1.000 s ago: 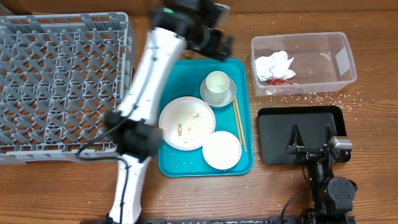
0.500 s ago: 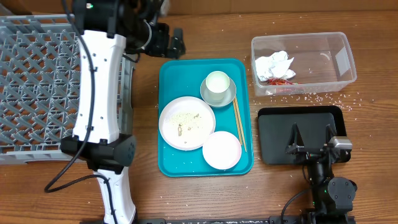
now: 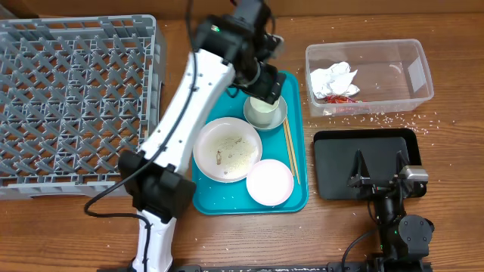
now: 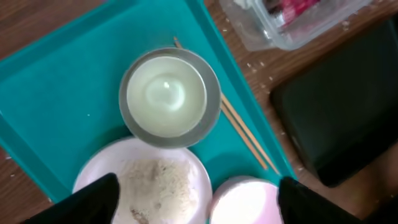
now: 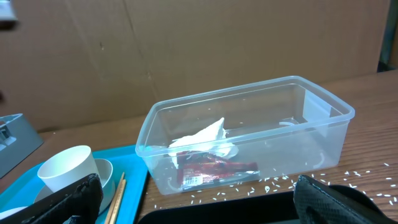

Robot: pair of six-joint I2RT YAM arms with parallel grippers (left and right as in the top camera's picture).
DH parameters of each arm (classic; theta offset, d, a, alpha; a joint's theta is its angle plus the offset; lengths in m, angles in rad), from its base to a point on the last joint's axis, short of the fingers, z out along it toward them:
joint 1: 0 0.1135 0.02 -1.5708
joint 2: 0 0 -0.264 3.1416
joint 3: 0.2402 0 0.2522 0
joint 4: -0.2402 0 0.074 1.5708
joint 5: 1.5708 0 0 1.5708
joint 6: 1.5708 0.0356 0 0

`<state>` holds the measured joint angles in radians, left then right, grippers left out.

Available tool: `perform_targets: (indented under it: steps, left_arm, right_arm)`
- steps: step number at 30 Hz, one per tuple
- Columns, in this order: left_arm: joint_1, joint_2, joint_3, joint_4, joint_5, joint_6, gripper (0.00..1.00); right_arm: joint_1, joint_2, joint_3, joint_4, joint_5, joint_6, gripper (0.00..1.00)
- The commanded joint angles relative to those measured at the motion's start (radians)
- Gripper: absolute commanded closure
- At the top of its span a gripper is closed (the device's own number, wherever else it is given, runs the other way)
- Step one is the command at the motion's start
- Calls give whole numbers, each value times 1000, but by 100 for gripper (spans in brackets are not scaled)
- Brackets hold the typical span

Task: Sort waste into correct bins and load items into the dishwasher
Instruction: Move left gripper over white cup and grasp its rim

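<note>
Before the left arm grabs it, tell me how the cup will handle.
The cup looks small and empty, so probably light. It stands upright in the grey bowl, so a sideways push would likely tip it. Its smooth round wall may slip in a pinch.

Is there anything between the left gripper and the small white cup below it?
Nothing visible. In the left wrist view the small white cup sits in the grey bowl, uncovered, below the open left gripper. The chopsticks lie beside the bowl, not across it.
</note>
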<state>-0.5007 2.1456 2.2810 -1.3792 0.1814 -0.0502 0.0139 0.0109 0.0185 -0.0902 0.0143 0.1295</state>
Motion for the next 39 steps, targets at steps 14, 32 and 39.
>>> perform_targets:
  steps: [14, 32, 39]
  left_arm:
    - [-148, -6, -360, 335, -378, -10, 33]
    - [-150, -6, -468, 530, -340, 17, 64]
    - [-151, 6, -468, 520, -258, 16, 69]
  right_arm:
    - [4, -8, -11, 6, -2, -7, 0]
    - [4, -8, -11, 6, -2, -7, 0]
    - [4, -8, -11, 6, -2, -7, 0]
